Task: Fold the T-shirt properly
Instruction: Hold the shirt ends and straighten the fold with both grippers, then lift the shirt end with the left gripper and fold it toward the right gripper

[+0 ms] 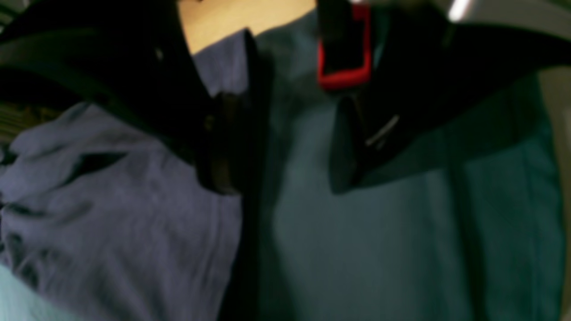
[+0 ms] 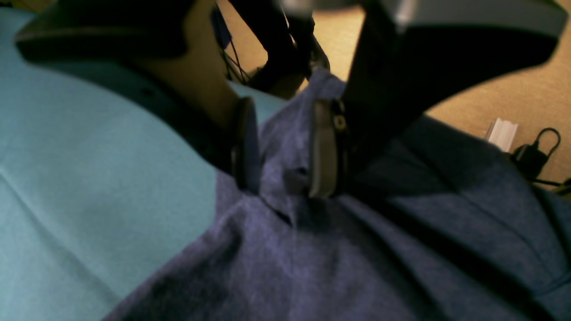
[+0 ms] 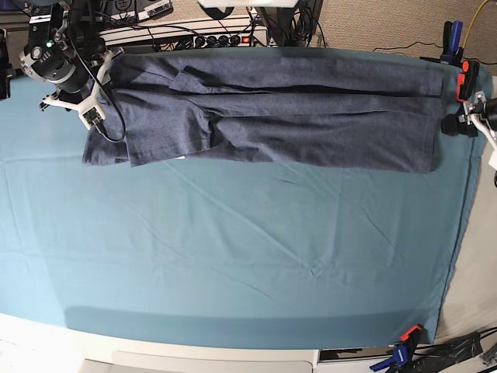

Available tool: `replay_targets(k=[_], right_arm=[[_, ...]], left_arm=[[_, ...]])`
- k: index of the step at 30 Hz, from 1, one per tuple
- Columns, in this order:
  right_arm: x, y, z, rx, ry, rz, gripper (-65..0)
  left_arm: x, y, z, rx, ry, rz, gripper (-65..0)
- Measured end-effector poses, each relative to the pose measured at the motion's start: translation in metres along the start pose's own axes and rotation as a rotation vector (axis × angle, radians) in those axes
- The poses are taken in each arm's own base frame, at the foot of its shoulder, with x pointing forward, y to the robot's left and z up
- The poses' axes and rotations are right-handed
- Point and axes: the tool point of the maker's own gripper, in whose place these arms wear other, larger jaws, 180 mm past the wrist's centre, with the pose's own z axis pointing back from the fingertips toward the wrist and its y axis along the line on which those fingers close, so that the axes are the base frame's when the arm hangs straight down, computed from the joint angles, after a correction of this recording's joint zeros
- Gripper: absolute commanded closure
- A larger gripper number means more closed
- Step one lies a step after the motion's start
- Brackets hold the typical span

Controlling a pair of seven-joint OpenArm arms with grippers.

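The blue-grey T-shirt (image 3: 311,116) lies as a long folded band across the far part of the teal table cloth (image 3: 233,264). At its left end my right gripper (image 3: 92,113) stands over a sleeve corner. In the right wrist view a raised ridge of T-shirt (image 2: 285,147) lies below my part-open right gripper (image 2: 284,189). My left gripper (image 3: 460,121) is at the shirt's right end. In the left wrist view my left gripper (image 1: 283,187) is open, one finger over the T-shirt (image 1: 134,214) edge and the other over bare cloth.
An orange-red clamp (image 3: 464,78) holds the cloth at the far right edge, close to the left arm, and shows as the red clamp (image 1: 343,67) in the left wrist view. More clamps (image 3: 404,342) sit at the front right corner. Cables and a power strip (image 3: 194,35) run behind the table.
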Motion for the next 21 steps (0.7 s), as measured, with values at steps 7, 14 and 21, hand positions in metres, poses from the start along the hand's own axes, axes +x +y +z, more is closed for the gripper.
replay_targets(k=[7,14,21], right_arm=[[0.000,0.000,0.000,0.001,-0.001,0.000,-19.8],[0.000,0.000,0.000,0.002,-0.002,-0.001,-19.8],[0.000,0.000,0.000,0.001,-0.001,0.000,-19.8]], left_arm=[[0.002,-0.009,-0.011,-0.039,-0.035,0.032,-32.0],[-0.003,-0.024,-0.025,-0.096,-0.040,0.048,-32.0],[-0.013,-0.048,-0.041,-0.179,-0.006,0.038,-32.0]])
